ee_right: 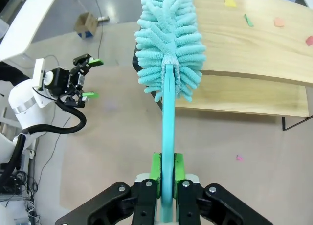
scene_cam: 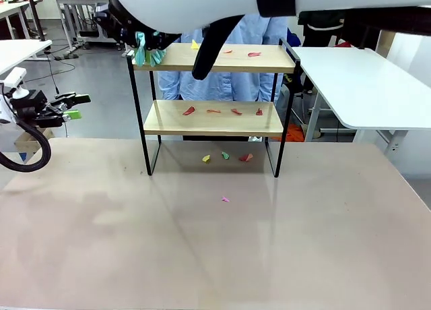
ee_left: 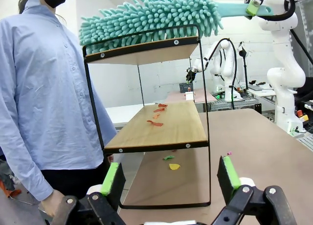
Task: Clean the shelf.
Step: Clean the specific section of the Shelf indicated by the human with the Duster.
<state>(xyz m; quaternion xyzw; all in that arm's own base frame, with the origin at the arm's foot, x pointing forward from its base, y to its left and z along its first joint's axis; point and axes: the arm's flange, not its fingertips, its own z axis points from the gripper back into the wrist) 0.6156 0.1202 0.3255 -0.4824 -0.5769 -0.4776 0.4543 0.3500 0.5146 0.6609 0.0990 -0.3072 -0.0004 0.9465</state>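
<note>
The right tool (ee_right: 166,172) clamps a fluffy teal duster (ee_right: 168,44) on the black-framed wooden shelf (scene_cam: 269,60), nine-o'clock top edge. The left tool (scene_cam: 75,106) gapes empty, well clear.

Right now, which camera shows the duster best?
The right wrist view: the duster runs from its handle, clamped in the right gripper, up to its fluffy head over the shelf. The left wrist view shows the head side-on along the top board; the front view gives a teal tuft at the top left corner.
</note>
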